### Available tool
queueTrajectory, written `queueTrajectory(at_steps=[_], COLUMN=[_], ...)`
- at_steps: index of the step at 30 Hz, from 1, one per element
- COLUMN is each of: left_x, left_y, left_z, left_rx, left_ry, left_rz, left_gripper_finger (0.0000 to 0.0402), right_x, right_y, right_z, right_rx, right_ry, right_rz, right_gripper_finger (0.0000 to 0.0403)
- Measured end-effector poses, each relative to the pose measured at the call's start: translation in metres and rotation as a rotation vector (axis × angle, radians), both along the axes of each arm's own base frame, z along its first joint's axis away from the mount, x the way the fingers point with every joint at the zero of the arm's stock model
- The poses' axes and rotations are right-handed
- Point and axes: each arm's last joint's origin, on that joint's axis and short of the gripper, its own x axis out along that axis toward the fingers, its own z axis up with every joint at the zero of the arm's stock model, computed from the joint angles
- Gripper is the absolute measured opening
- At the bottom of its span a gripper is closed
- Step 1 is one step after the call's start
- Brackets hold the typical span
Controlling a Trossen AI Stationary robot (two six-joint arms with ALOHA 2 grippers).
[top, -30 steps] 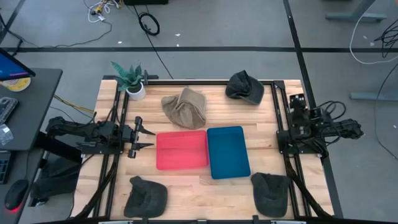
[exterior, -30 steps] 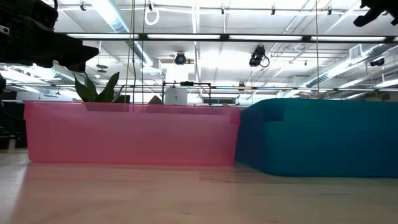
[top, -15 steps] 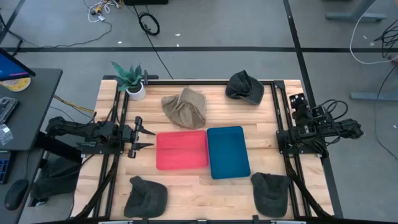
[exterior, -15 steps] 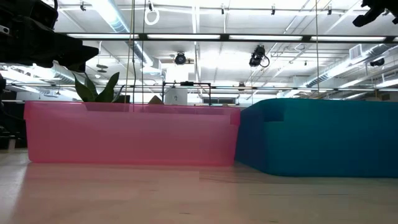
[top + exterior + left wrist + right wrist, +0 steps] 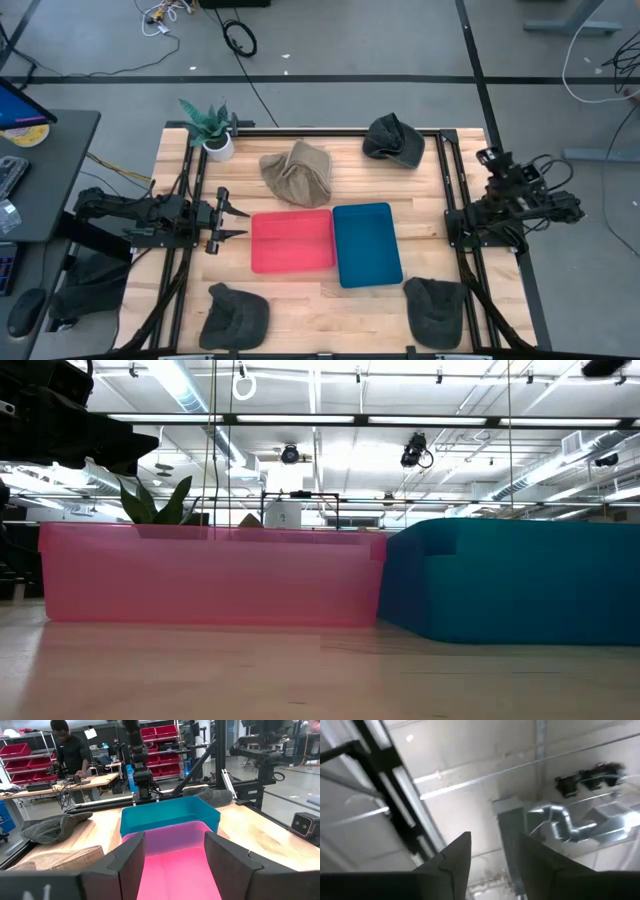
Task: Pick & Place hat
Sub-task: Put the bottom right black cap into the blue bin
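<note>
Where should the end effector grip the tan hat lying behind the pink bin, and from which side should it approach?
Probably from straight above, pinching the raised fold along the crown of the tan hat. It lies crumpled and flat on the table, so its edges offer little to grab, and the pink bin sits close by its near side.

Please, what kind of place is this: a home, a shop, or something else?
Probably a robotics lab or workshop. The left wrist view shows shelves of red bins and a person at a workbench with cables. The low view shows an industrial ceiling with exposed ducts. Cables lie on the grey floor.
</note>
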Motion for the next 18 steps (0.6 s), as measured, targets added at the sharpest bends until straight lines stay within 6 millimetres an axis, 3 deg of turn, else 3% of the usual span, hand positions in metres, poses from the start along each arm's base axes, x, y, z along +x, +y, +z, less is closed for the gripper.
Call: queueTrajectory(at_steps=[3,8,12,18], left_x=[0.000,0.000,0.000,0.000], left_y=[0.000,0.000,0.000,0.000], left_z=[0.000,0.000,0.000,0.000], left_rx=[0.000,0.000,0.000,0.000], left_ry=[0.000,0.000,0.000,0.000], left_rz=[0.000,0.000,0.000,0.000], left_gripper_finger=[0.0209,0.0209,0.0209,0.0209], right_x=[0.000,-0.006,-0.009,-0.008], right_y=[0.003,0.002,0.002,0.002], right_z=[0.036,0.099,0.126,0.145], right_rx=[-0.087,-0.061,-0.065,-0.063], right_ry=[0.139,0.483,0.619,0.577], right_rz=[0.053,0.159,0.155,0.156], right_gripper_finger=[0.0155,0.0155,0.0155,0.0155])
